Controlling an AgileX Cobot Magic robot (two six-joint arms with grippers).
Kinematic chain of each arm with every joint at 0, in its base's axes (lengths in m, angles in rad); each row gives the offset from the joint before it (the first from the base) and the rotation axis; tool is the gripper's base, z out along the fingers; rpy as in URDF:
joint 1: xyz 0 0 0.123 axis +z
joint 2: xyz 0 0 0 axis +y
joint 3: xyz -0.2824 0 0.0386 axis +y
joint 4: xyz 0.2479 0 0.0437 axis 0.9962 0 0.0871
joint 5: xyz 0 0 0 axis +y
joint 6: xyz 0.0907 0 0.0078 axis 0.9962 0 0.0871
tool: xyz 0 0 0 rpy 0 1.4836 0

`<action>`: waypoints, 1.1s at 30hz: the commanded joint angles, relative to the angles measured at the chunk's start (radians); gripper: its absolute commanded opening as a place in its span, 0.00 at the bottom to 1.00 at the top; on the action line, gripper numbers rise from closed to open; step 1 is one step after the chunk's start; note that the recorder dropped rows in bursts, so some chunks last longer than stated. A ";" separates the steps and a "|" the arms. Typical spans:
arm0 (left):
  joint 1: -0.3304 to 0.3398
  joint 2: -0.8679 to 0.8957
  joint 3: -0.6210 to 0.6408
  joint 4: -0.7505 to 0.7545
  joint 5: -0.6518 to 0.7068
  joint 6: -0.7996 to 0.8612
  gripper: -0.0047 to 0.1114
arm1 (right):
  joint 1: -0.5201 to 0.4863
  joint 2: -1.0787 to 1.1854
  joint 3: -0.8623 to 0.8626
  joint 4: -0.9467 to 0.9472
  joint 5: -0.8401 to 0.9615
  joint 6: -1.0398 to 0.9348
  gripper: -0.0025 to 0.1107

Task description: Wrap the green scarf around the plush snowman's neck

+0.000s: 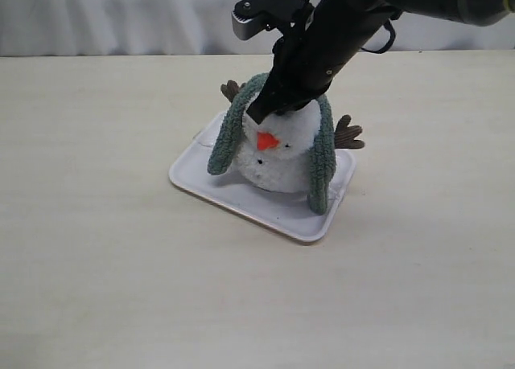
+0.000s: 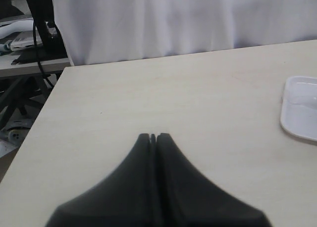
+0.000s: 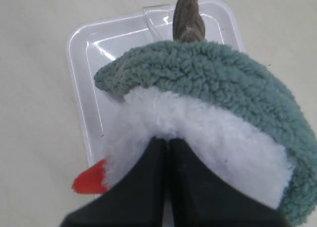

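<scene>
Green scarf [image 1: 323, 156] draped over plush snowman [image 1: 282, 161].

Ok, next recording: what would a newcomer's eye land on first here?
The plush snowman with its orange nose, sitting on a white tray, the green scarf draped over its head with both ends hanging down its sides. Then the black right pincer, shut, its tips pressed into the fluffy head from above. The left pincer is shut too, over bare table beside the tray.

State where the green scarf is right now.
In the exterior view, the green scarf drapes over the plush snowman, one end hanging down each side, on the white tray.
</scene>
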 commanded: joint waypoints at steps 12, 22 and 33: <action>0.004 -0.003 0.002 0.054 -0.038 0.015 0.04 | -0.002 0.013 0.007 -0.034 0.065 0.004 0.06; 0.004 -0.003 0.002 -0.258 -0.545 -0.116 0.04 | -0.002 0.013 0.007 -0.034 0.056 0.004 0.06; -0.003 0.134 -0.160 0.171 -0.701 -0.656 0.04 | -0.002 0.013 0.007 -0.027 0.066 0.016 0.06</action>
